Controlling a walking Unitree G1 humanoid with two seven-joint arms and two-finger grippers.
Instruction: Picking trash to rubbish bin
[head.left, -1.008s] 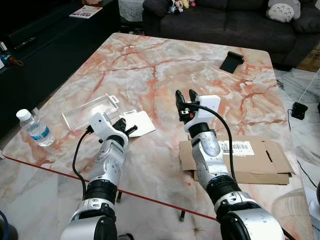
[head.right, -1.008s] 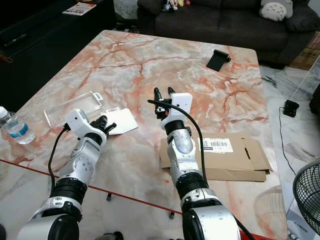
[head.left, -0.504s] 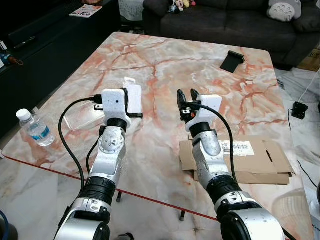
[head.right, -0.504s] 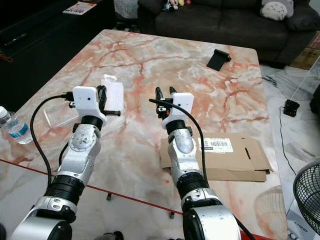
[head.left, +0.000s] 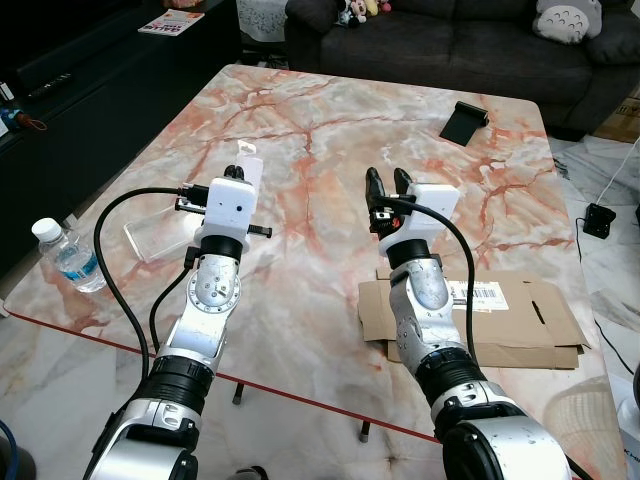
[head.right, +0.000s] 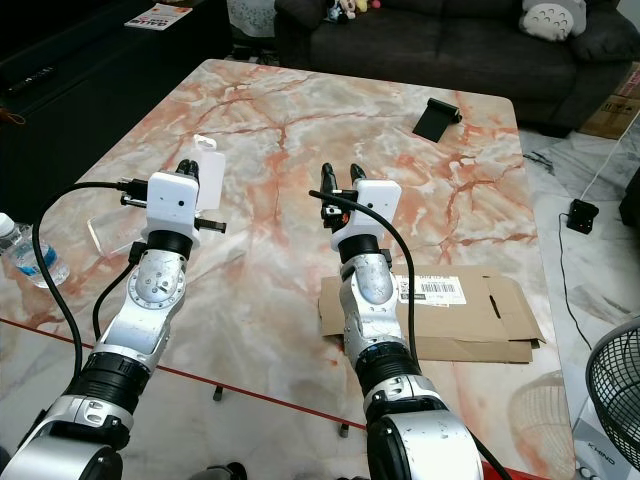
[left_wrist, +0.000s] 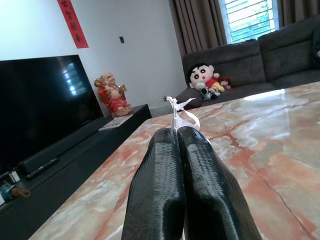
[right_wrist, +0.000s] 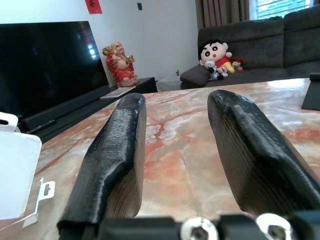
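Two black fingers of the left gripper (left_wrist: 177, 137) are pressed together around a thin white plastic card (head.right: 209, 172), a flat piece of packaging trash with a hang tab at its top. The card stands upright beyond the fingertips, lifted clear of the marble table (head.left: 300, 130).

Across from it, the right gripper (head.left: 385, 186) hovers above the table with its fingers spread apart and nothing between them.

By my reading, the task is at an early stage. One piece of trash has been picked up, but no rubbish bin can be made out near either gripper, so carrying and dropping the card are yet to come.

More likely trash waits on the table. A clear plastic blister tray (head.left: 155, 233) lies below and to the outer side of the left gripper. Further out on that side, near the table's edge, stands a small water bottle (head.left: 64, 256). A flattened cardboard box (head.left: 520, 320) with a barcode label lies under and beyond the right forearm.

Far past both grippers, a black phone stand (head.left: 466, 121) sits near the table's far edge, and a dark sofa (head.left: 460, 40) with soft toys lies beyond that. A black mesh basket or fan (head.right: 612, 390) stands on the floor off the right arm's side; I cannot tell which it is.

Nothing blocks the held card.
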